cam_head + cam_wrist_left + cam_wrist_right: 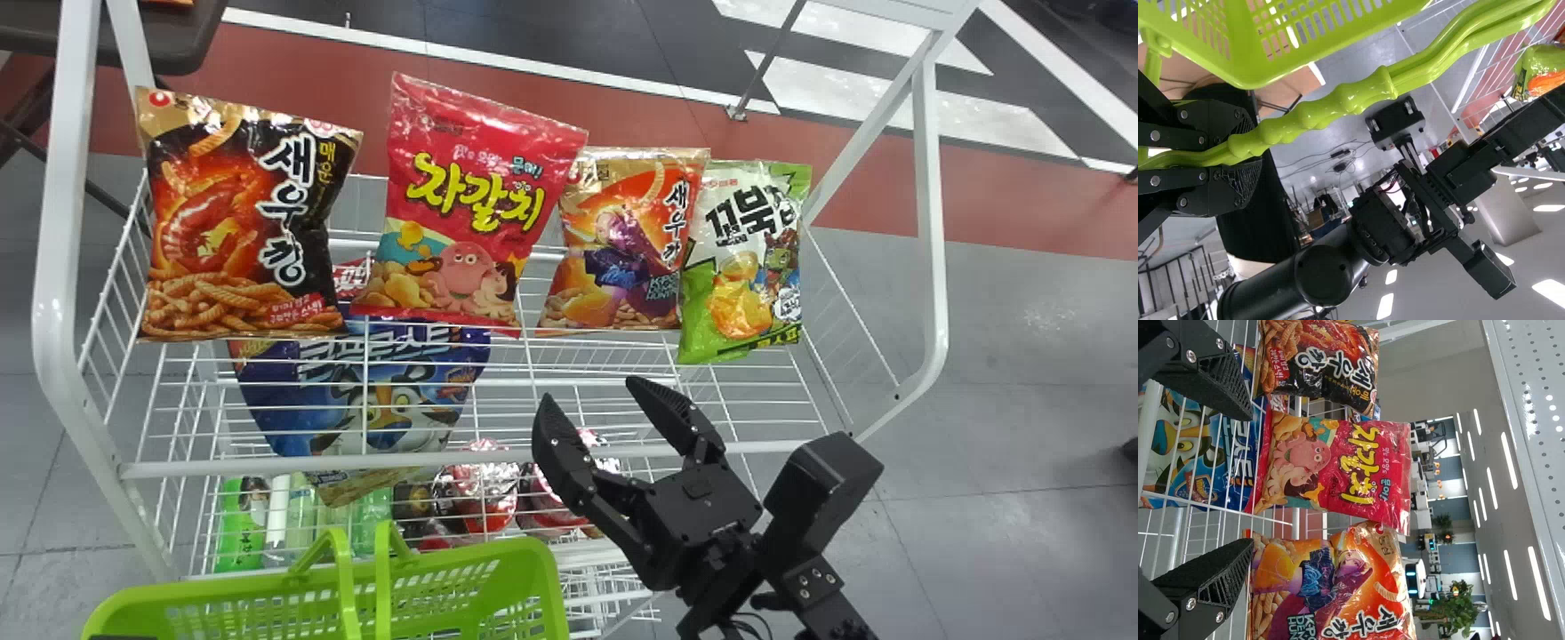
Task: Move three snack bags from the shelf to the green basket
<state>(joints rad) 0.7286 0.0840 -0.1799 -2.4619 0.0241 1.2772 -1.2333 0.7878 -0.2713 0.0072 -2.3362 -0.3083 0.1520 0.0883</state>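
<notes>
In the head view my right gripper [589,391] stands open, in front of and below four upright snack bags: black-orange [240,213], red [471,204], orange-purple [622,240] and green-white [747,258]. In the right wrist view, that same gripper [1248,480] has nothing between its fingers; the red bag [1338,467] is beyond the gap, the orange-purple bag [1331,587] beside it. The green basket [544,587] is at the bottom left of the head view. In the left wrist view my left gripper [1248,150] is shut on its handle [1328,110].
The white wire shelf [427,462] has a front rail beneath the right gripper. A blue bag [391,391] lies on a lower level, with green bottles [240,524] and red packages [480,489] below. A dark table edge [178,44] is at the back left.
</notes>
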